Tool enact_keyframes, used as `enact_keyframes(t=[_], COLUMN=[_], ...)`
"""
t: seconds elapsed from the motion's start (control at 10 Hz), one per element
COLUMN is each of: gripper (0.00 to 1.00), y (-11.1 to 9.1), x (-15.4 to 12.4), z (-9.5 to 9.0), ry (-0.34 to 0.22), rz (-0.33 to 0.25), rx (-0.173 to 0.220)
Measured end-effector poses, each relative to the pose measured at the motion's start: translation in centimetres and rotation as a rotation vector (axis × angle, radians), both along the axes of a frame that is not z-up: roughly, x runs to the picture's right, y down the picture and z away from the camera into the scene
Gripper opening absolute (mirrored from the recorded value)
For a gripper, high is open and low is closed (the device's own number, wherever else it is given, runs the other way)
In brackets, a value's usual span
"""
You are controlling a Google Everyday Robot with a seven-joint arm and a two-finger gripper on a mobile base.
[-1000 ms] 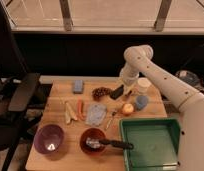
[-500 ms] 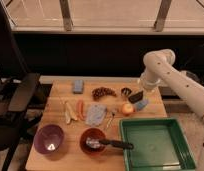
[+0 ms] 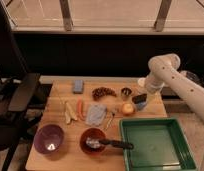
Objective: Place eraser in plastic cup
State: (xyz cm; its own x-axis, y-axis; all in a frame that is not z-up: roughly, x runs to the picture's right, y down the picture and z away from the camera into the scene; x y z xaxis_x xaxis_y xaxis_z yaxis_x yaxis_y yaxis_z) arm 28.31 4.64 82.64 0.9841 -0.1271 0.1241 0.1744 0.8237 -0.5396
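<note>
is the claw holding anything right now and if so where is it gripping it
It cannot be told. The claw hangs at the table's right edge, just above the dark eraser and the light-blue plastic cup, beside the apple; whether it grips the eraser is unclear.

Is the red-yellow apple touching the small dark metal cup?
Apart: the camera view shows bare wood between apple and cup. The gripper hangs right of them.

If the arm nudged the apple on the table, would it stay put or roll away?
The apple looks round, so it would probably roll rather than slide. It seems firm, unlikely to deform. It sits near the green tray, whose rim might stop it. The tool hangs just right of it.
</note>
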Motion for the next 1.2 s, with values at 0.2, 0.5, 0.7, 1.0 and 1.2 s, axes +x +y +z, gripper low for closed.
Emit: enact_keyframes(t=[0.2, 0.5, 0.7, 1.0, 1.2], gripper=[0.00, 0.14, 0.35, 0.65, 0.74], y=[-0.2, -0.5, -0.4, -0.2, -0.2], x=[0.0, 1.2, 1.5, 1.9, 1.5], z=[0.4, 1.1, 1.5, 2.0, 2.2], ry=[0.002, 0.010, 0.004, -0.018, -0.034], rz=[-0.005, 0.002, 0.017, 0.053, 0.061], rx=[0.012, 0.042, 0.060, 0.087, 0.099])
